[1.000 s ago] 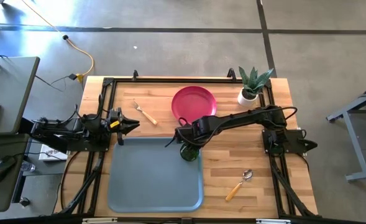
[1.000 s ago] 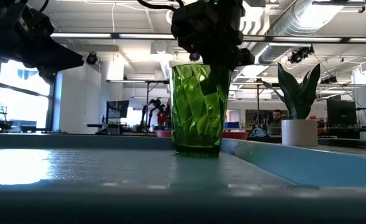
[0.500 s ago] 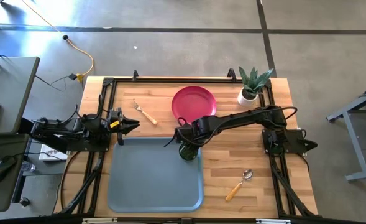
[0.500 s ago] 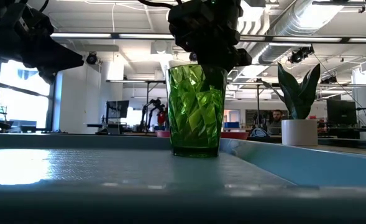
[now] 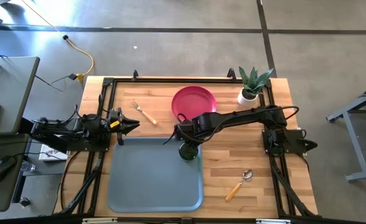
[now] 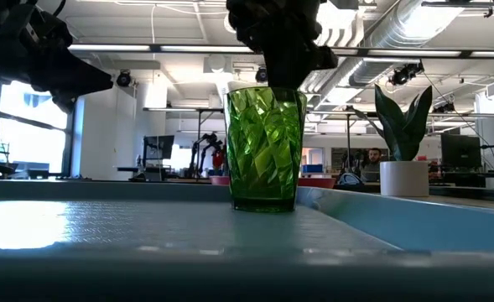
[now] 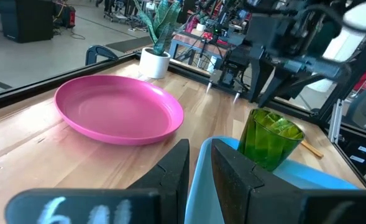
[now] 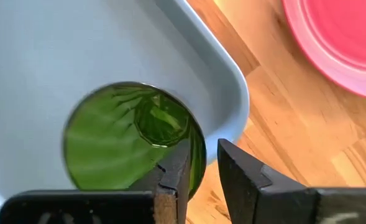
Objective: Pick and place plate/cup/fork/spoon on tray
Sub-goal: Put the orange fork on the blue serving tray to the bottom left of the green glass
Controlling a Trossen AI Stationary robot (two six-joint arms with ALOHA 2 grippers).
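Observation:
The dark green cup (image 5: 189, 151) (image 6: 265, 147) (image 8: 127, 137) stands upright on its base in the far right corner of the grey-blue tray (image 5: 151, 174) (image 8: 77, 50). My right gripper (image 5: 186, 138) (image 8: 204, 149) hangs just above the cup's rim, pointing down, open and touching nothing. The pink plate (image 5: 194, 102) (image 7: 117, 109) lies on the table beyond the tray. The fork (image 5: 144, 111) lies left of the plate, and the spoon (image 5: 239, 185) lies right of the tray. My left gripper (image 5: 136, 126) (image 7: 199, 149) waits level at the tray's far left corner, with a narrow gap between its fingers.
A white pot with a green plant (image 5: 252, 84) (image 6: 404, 159) stands at the table's far right corner. Bare wood lies between the tray and the spoon. The tray's near and left parts (image 6: 146, 226) hold nothing.
My right gripper has let go of the cup's rim and risen straight up, so its fingers no longer reach into the cup. The cup has shifted slightly and stands upright on the tray.

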